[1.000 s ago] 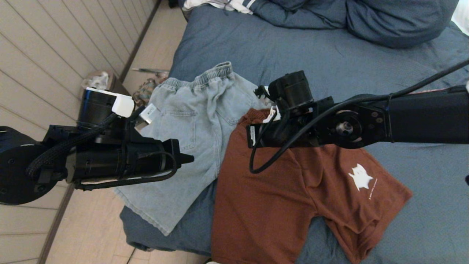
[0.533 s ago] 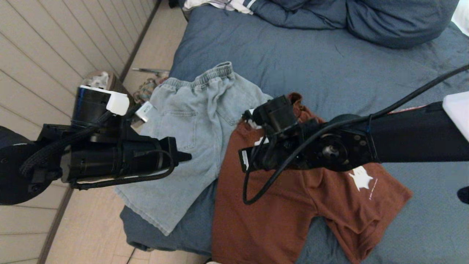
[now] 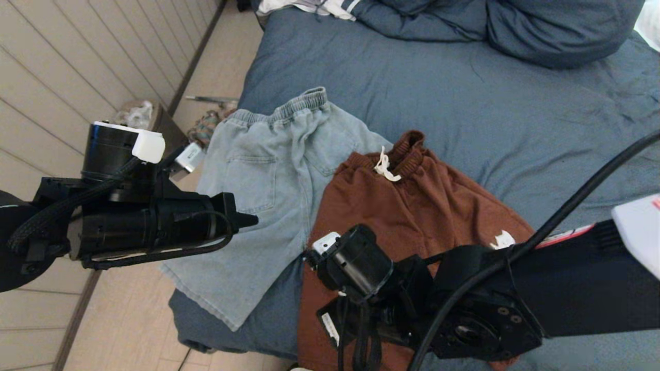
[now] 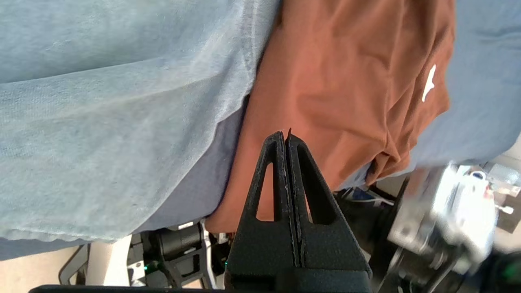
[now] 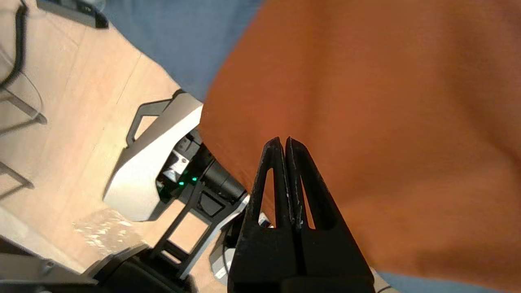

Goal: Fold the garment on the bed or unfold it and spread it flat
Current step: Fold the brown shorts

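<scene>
Though laid out pretty flat, got the rust-brown shorts (image 3: 412, 206) sitting on the bed (image 3: 464, 93) toward its near left corner, right beside the light denim shorts (image 3: 268, 180) and overlapping them a bit along the inner edge. Pointing waistband-away: elastic band and white drawstring (image 3: 384, 167) at the far end, legs running back toward the robot, so long axis goes far-to-near with a slight lean to the right. Same deal for the denim pair, waistband far, one leg draped toward the bed's left edge over the wooden floor (image 3: 221, 67). Blue pillows (image 3: 541, 31) bunched up at the far end. Can't see much of the brown legs in the head view, since the right arm (image 3: 515, 304) sprawls across them; white print (image 3: 502, 239) only peeking out above the arm, and the hems cut off at the bottom. Right gripper (image 5: 283, 140) buried under its own wrist from the head view, but wrist view shows its fingers pinched fully together, holding nothing, hovering over brown fabric by the bed's near edge. Left gripper (image 3: 252, 220) also clamped closed and empty, hanging above the denim pair. Can't tell if either one touches cloth.
</scene>
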Robot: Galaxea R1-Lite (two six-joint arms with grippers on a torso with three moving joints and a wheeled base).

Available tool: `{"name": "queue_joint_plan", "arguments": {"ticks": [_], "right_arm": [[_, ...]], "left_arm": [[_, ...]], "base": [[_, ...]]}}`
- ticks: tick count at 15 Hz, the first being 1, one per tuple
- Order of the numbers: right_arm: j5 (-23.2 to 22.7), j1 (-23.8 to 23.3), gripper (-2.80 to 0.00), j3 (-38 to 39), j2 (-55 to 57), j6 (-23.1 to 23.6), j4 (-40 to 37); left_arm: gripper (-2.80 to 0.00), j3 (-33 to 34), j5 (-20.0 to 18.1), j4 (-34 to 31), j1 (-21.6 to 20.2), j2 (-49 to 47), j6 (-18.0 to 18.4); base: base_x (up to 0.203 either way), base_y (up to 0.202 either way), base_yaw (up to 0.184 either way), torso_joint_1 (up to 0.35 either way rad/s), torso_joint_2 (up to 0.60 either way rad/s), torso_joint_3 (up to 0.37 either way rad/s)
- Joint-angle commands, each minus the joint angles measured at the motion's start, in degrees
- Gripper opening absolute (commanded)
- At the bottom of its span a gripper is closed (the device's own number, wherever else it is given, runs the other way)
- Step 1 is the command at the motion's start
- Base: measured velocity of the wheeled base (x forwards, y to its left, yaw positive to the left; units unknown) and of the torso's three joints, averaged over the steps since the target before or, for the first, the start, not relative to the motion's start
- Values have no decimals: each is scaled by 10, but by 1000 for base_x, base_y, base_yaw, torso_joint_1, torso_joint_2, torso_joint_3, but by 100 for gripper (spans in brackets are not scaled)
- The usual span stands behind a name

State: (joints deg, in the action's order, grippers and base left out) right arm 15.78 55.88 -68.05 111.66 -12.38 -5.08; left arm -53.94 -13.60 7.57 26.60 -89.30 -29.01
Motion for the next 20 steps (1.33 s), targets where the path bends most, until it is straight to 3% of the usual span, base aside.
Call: {"name": "queue_joint_plan", "arguments": {"ticks": [1,5,9,14,16,17,20], "right_arm": [[15,18,0,6,45,11,22],[21,36,0,47,94,62,109],[18,39,0,48,137,70,181],[26,31,0,38,159,67,190],[62,26,0,34,171,67,191],[79,26,-280,33,178,69,192],[84,26,-280,31,178,69,195]], "left_arm": [[-280,2,0,1,-4,-2,-2],[-280,2,0,18,-14,-4,-1],[-280,3,0,20,-14,-19,-1],[-280,3,0,28,-14,-33,0],[-280,3,0,32,-14,-40,0],[-280,5,0,33,-14,-42,1],[-280,8,0,45,-14,-45,2]], "base": [[0,0,0,0,0,0],[0,0,0,0,0,0],[0,0,0,0,0,0],[0,0,0,0,0,0],[0,0,0,0,0,0],[0,0,0,0,0,0],[0,0,0,0,0,0]]}}
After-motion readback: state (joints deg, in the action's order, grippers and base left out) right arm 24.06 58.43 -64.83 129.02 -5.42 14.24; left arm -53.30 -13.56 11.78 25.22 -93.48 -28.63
